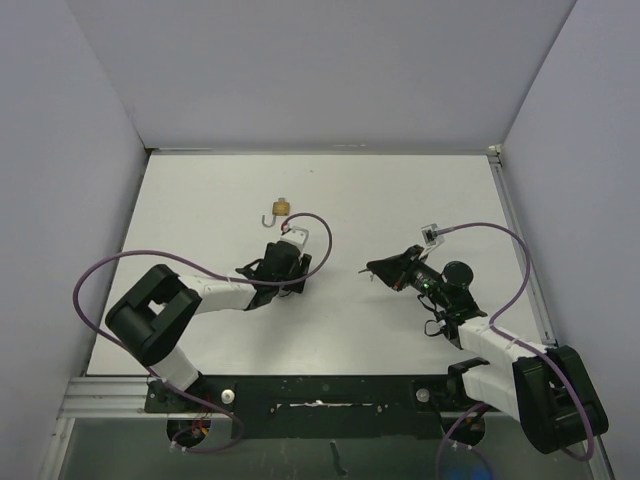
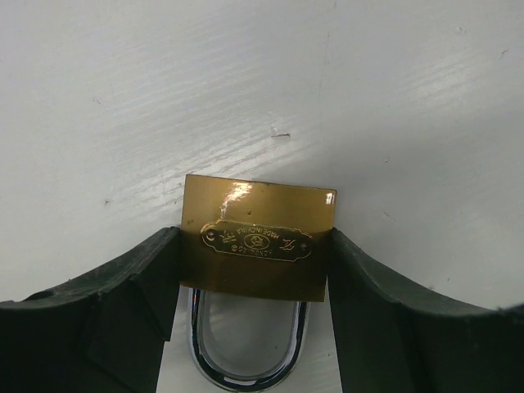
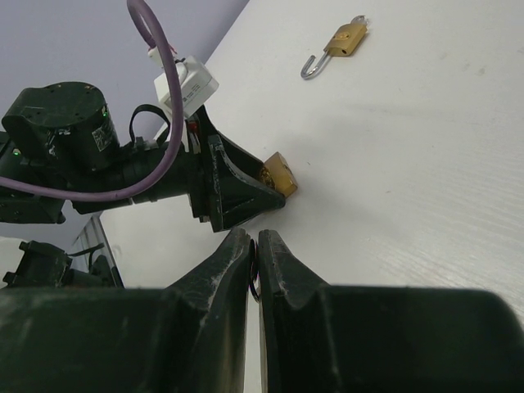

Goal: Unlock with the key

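Left claw (image 1: 297, 262) clamps the padlock (image 2: 258, 217), shackle inward, its base pointing out toward the pinched-together right claw (image 3: 254, 246) facing it nearby

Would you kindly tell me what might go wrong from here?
The left gripper pinches the padlock only near its shackle end, so it may twist or slip. The right gripper shows only a thin key between its shut fingers, a slim hold that could drop. A second padlock lies open nearby, inviting a mix-up.
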`<state>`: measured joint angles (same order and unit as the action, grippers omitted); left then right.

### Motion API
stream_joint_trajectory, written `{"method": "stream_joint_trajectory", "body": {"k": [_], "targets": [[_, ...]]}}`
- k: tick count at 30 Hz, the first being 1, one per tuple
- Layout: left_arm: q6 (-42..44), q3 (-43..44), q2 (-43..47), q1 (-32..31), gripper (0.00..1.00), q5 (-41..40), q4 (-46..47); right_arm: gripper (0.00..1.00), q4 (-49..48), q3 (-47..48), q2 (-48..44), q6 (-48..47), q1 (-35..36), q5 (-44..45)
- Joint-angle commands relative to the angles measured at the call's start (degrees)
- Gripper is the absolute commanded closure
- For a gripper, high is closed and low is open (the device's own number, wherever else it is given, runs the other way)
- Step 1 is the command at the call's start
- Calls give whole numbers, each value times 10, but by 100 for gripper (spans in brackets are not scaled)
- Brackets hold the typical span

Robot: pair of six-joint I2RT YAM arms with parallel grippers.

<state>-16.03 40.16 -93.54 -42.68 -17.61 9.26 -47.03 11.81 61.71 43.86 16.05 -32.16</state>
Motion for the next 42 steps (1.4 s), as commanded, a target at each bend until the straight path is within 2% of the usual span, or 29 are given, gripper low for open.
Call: {"method": "stream_joint_trajectory", "body": {"k": [1, 4, 11, 16, 22, 32, 42], "targets": [[15, -6, 23, -7, 100, 34, 6, 100, -8, 11, 0, -9, -4, -1], [35, -22, 64, -11, 100, 72, 75, 100, 15, 18, 3, -12, -4, 9], [55, -115, 158, -16, 100, 180, 301, 100, 38, 29, 8, -16, -6, 13], [81, -145, 167, -21, 100, 229, 376, 100, 44, 37, 20, -13, -5, 11], [146, -203, 148, -44, 100, 250, 536, 100, 63, 53, 44, -11, 1, 7], [246, -234, 77, -56, 100, 343, 689, 100, 116, 76, 31, -30, 35, 37], [274, -254, -30, -65, 100, 374, 873, 100, 136, 87, 19, -26, 86, 73]]}}
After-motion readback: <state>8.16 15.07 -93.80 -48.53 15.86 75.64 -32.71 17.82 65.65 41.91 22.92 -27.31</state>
